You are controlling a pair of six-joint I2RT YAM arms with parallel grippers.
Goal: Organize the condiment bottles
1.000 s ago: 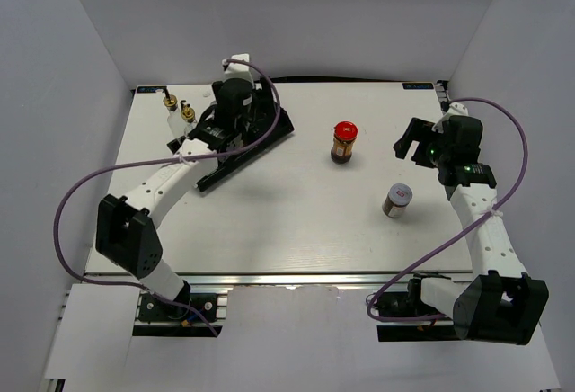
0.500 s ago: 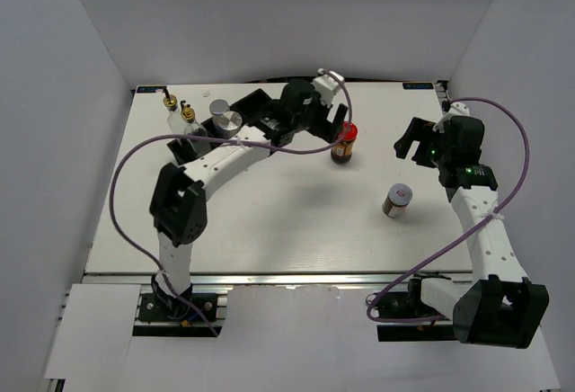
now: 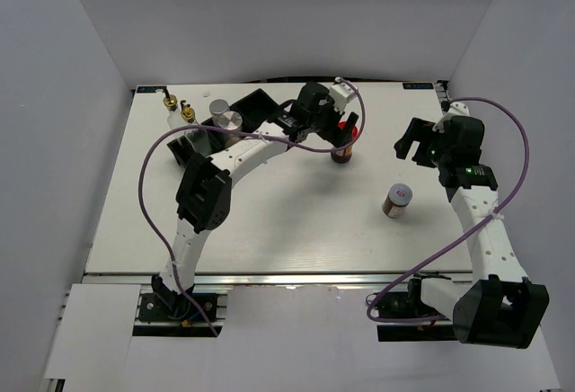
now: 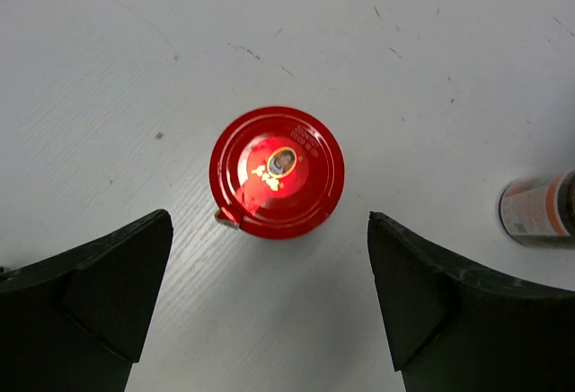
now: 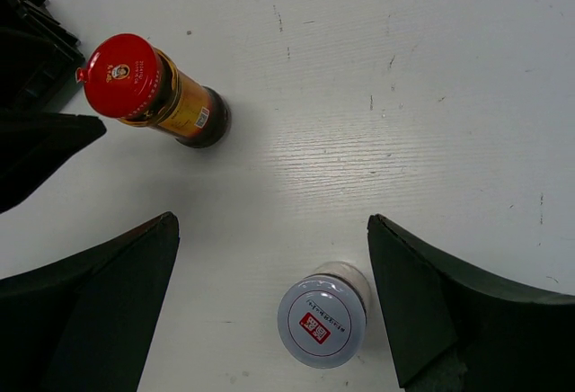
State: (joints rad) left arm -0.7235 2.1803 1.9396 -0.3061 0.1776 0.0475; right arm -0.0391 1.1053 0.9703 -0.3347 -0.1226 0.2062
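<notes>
overhead, the left arm stretches across the tabletop (image 3: 269, 221) toward its middle rear, and the left end effector (image 4: 269, 230) hangs right above the red-lidded jar (image 4: 277, 172). in the left wrist view its two dark fingers (image 4: 108, 284) are spread wide, one on each side of the jar, with bare tabletop showing between each finger and the red lid, so nothing is gripped. the jar stands upright, its dark glass body hidden under the lid from that angle; the right wrist view shows the amber label and dark base. the silver-lidded jar (image 5: 322, 325) stands upright too, well apart from the red one, nearer the front and toward the right side. the right end effector (image 5: 271, 221) hovers over the right part of the tabletop, its fingers also spread wide and holding nothing, with the silver-lidded jar low between them in its camera. at the rear left, two glass bottles (image 3: 187, 113) with gold spouts stand in the black tray (image 3: 256, 104). two silver-capped shakers (image 3: 232, 121) show at the tray, but which compartment each sits in cannot be told from above.
</notes>
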